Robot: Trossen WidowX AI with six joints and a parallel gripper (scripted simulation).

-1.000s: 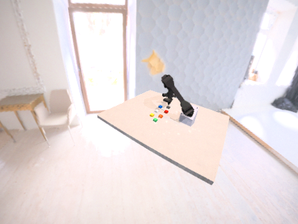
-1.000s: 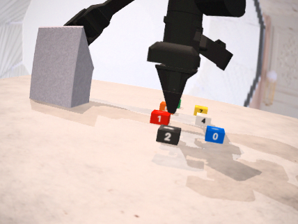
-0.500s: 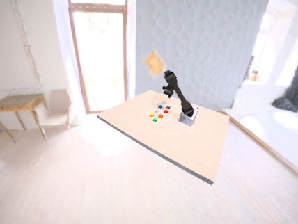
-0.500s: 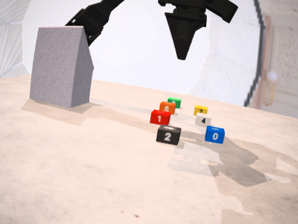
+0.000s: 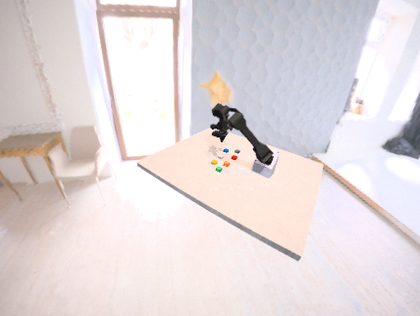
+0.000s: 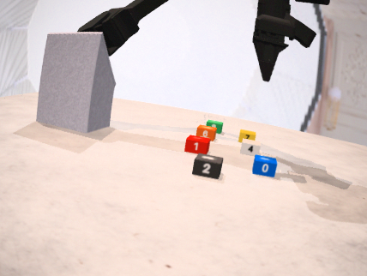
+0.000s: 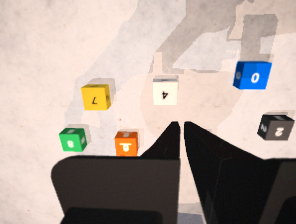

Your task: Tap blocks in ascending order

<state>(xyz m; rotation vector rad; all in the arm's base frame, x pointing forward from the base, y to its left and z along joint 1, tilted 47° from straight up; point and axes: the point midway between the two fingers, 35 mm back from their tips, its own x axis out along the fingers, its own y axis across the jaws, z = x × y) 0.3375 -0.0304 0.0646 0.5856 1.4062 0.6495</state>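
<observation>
Left to right in the exterior view, seven blocks stand on the surface: the red block reads 1, the orange block 6, the black block 2. The green block farther back seems to read 8, though its print is blurred. Then come the yellow block with 7, the white block with 4 and the blue block with 0.

The jaws are all but closed, hold nothing, and hang well above the surface, touching no block. A tap leaves no mark, so progress cannot be read from the blocks themselves. In the wrist view the tips point close to the white block, so my guess is that 0, 1 and 2 are done and 4 is next. That would leave 4, 6, 7 and finally the green one. The red block is out of sight in the wrist view.
</observation>
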